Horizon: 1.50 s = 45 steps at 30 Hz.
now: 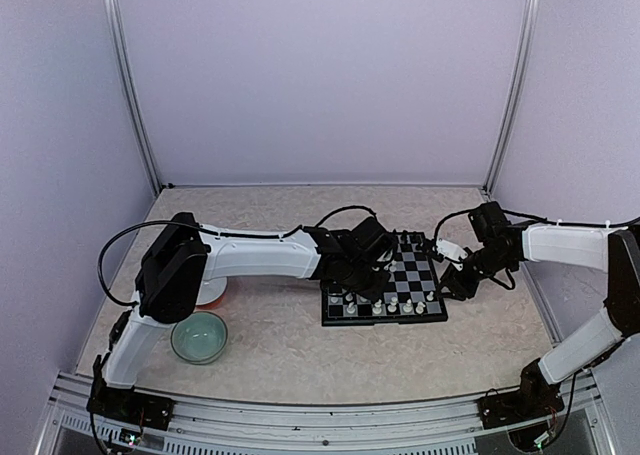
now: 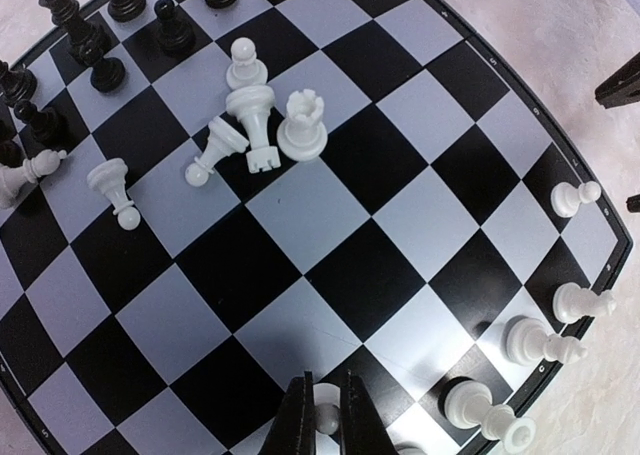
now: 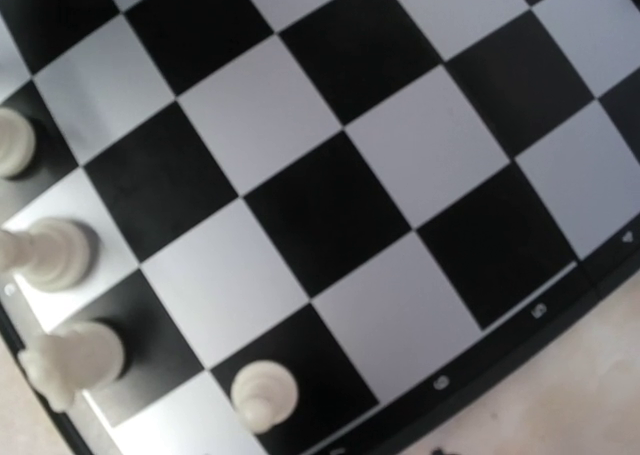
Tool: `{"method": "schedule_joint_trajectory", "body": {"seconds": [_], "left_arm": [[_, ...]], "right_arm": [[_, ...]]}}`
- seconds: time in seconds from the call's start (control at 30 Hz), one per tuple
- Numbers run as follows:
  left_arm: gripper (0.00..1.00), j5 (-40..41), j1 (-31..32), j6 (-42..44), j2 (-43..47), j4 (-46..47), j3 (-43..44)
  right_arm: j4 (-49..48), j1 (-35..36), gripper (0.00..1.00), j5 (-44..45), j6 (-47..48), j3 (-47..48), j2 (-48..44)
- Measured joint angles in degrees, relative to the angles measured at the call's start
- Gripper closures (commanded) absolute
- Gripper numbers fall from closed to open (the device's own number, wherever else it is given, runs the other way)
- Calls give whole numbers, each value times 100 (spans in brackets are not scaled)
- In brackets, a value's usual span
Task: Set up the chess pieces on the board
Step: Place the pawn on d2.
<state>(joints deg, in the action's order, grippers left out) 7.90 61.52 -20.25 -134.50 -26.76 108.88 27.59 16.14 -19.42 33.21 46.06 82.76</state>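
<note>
The board (image 1: 418, 273) lies right of centre, under both arms. In the left wrist view my left gripper (image 2: 326, 417) is shut on a small white pawn (image 2: 327, 421) at the board's (image 2: 300, 220) near edge. Several white pieces (image 2: 255, 120) lie toppled in a heap mid-board, and another one (image 2: 112, 189) lies left of them. Black pieces (image 2: 90, 45) stand at the far left, and white pieces (image 2: 545, 340) stand along the right edge. My right gripper (image 1: 455, 277) hovers at the board's right side. Its fingers do not show in the right wrist view, where a white pawn (image 3: 262, 393) stands near the rim.
A pale green bowl (image 1: 198, 336) sits at the front left. A white bowl (image 1: 212, 295) is mostly hidden behind the left arm. The board's black rim (image 3: 520, 330) borders the pale table (image 3: 590, 395).
</note>
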Motion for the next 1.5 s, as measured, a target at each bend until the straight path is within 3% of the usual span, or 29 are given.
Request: {"method": "schedule_joint_trajectory", "body": {"seconds": [0.93, 1.3, 1.5], "left_arm": [[91, -387, 9, 42, -142, -282, 247], [67, -376, 35, 155, -164, -376, 317], [63, -179, 35, 284, -164, -413, 463]], "right_arm": [[0, 35, 54, 2, 2, 0, 24], [2, 37, 54, 7, 2, 0, 24], [2, 37, 54, 15, 0, 0, 24]]}}
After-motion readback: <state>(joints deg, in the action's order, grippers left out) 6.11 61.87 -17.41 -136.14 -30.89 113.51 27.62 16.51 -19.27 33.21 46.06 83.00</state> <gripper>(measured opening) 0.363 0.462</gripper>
